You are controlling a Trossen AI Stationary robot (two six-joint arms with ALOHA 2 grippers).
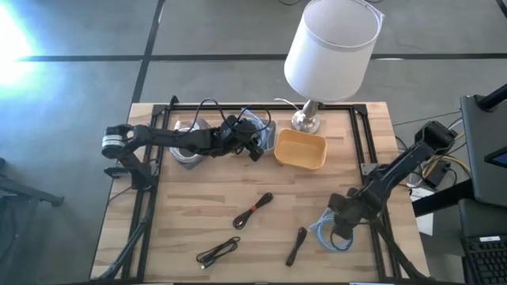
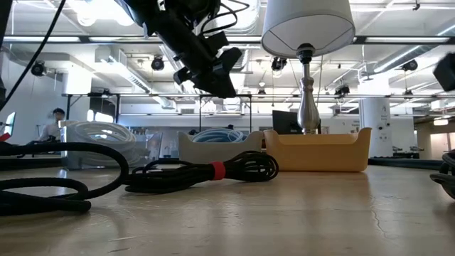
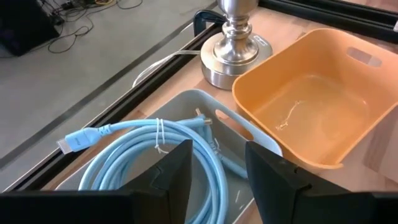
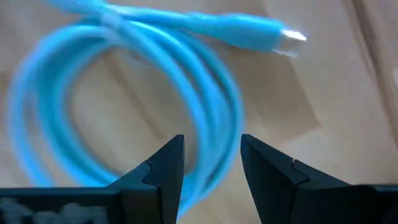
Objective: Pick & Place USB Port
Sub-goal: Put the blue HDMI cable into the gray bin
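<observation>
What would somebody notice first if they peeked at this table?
Probably the tall lamp with a white shade and shiny silver base at the table's far edge, beside an empty orange plastic bin. Next, the coiled light-blue cable on the wood at the near right, with the right gripper open just above it.

— What colours are on the table (image 1: 198, 202)?

— Pale wood planks, framed by black rails. The coiled cable (image 4: 124, 93) by the right arm is light blue, with a silver plug tip; a second light blue cable (image 3: 155, 149) lies in the grey bin (image 3: 205, 102) (tied with a white band).

— And the other bin (image 1: 300, 150)?

— Yellow-orange, plain. The lamp (image 1: 331, 47) has a white shade on a silver metal base.

— The remaining cables?

— Black, bar a white one in the far-left container; one bundle (image 2: 206, 173) carries a red tie. Both arms are dark, nearly black.
</observation>
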